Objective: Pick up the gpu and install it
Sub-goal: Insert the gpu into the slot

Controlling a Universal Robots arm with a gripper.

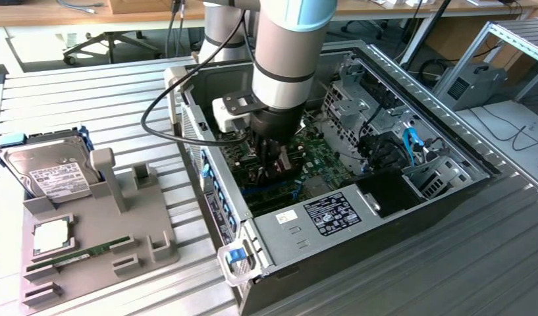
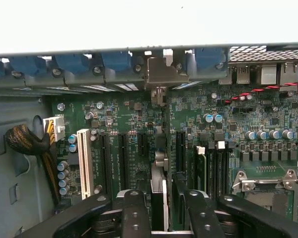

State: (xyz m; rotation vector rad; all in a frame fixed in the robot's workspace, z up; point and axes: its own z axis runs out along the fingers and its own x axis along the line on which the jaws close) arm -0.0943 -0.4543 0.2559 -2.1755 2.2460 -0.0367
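The gripper (image 2: 159, 210) stands slightly parted astride the gpu (image 2: 159, 198), which stands edge-on in a motherboard (image 2: 119, 124) slot, apparently seated; unseated, it could tilt out once released.

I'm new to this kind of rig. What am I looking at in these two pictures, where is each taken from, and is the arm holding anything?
The grey and blue column is a robot arm, reaching down into an open computer case. The exterior view looks at the whole bench from outside; the wrist view looks down from the arm's own wrist onto the green motherboard. Its gripper straddles the gpu, a thin card seen edge-on, standing upright in the motherboard, its bracket at the case wall. Whether the fingers grip it is unclear. Beside the case, a grey tray holds a hard drive and a memory stick.
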